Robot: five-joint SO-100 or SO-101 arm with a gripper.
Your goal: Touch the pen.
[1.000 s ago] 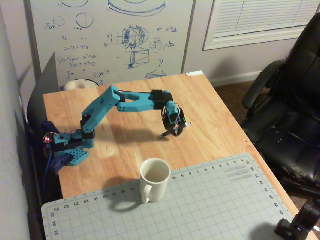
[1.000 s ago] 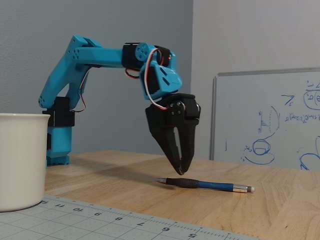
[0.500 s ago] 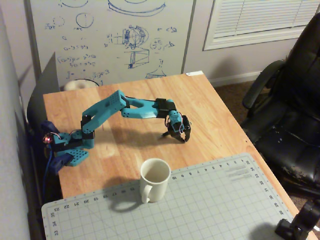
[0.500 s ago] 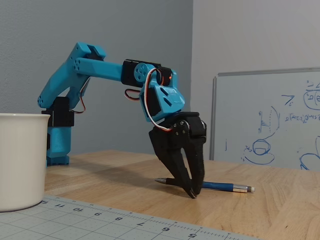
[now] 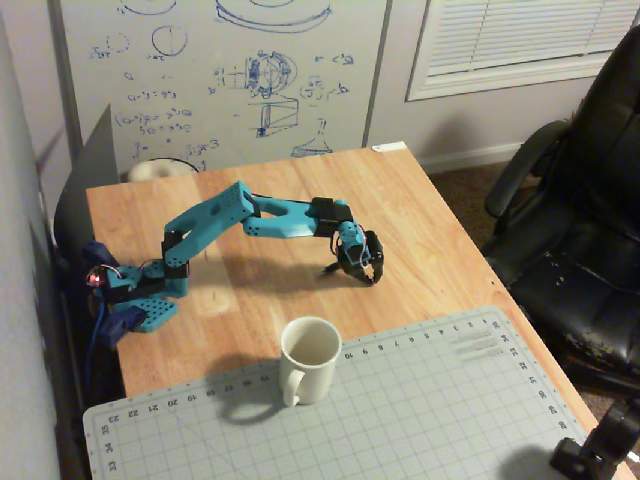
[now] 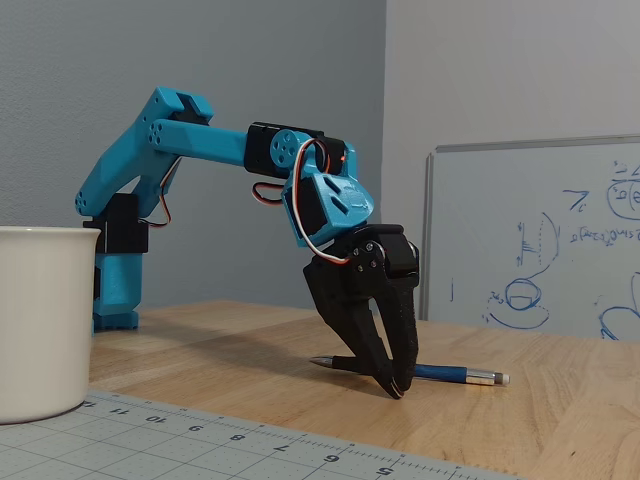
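The gripper [image 6: 398, 388], jaws nearly closed, tips down over the pen [image 6: 455, 375].

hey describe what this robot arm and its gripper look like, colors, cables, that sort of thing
The arm is made of turquoise-blue plastic links with round holes near the elbow, joined by black servo blocks. Red, white and dark wires loop around the wrist. The gripper is black, with two long tapering fingers. In a fixed view, a small red light glows at the base.

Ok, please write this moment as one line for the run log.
gripper: tips together, down at the table | pen: lying flat, partly behind jaws | contact: apparent, not certain | mug: apart
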